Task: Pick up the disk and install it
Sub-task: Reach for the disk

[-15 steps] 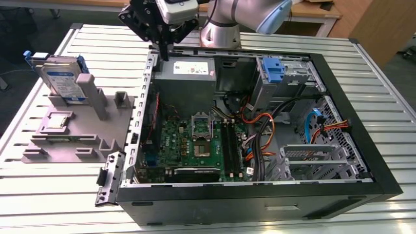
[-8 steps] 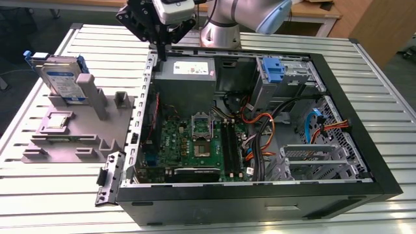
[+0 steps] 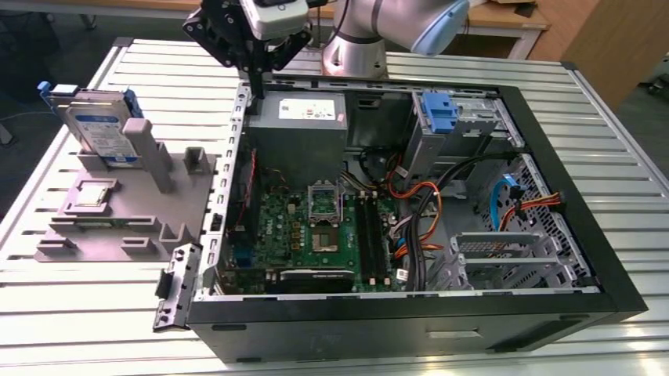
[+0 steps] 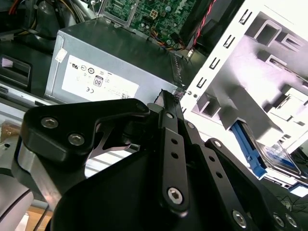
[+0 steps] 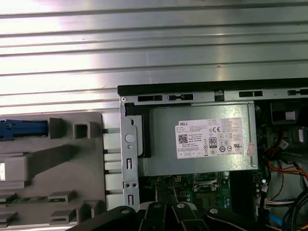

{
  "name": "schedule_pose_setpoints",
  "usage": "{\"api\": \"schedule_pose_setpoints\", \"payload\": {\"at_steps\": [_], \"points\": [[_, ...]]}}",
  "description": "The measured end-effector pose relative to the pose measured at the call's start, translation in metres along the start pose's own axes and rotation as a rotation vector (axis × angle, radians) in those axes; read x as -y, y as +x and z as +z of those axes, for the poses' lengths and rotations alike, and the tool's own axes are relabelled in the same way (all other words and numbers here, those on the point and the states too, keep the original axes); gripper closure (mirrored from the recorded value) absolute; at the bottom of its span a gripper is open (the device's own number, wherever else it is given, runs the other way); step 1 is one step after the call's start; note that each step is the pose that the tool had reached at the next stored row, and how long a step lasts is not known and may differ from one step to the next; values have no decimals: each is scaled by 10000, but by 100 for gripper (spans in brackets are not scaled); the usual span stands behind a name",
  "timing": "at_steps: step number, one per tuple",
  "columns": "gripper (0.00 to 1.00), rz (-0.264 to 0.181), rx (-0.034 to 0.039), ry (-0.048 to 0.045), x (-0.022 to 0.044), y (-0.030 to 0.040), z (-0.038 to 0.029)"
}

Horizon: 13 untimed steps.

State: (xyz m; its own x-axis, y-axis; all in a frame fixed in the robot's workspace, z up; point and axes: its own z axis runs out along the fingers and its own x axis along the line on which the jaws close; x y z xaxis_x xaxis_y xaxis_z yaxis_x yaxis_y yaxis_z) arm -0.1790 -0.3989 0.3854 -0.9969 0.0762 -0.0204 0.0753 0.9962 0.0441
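Gripper (image 4: 167,98) is held with fingers together, empty, over the computer case (image 3: 619,262), near its power supply (image 3: 298,125). In the grey holder (image 3: 105,227) (outside the case, exterior view's left) the disk (image 3: 102,129) is seen upright. Pickup is judged unstarted, and parted fingers would be required.

The disk (image 5: 21,129) — cut off by the first wrist view's edge.
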Motion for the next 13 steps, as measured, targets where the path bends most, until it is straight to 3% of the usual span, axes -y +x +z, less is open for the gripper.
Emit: {"api": "schedule_pose_setpoints", "payload": {"at_steps": [13], "points": [[90,2,-26,2,4,48,13]]}}
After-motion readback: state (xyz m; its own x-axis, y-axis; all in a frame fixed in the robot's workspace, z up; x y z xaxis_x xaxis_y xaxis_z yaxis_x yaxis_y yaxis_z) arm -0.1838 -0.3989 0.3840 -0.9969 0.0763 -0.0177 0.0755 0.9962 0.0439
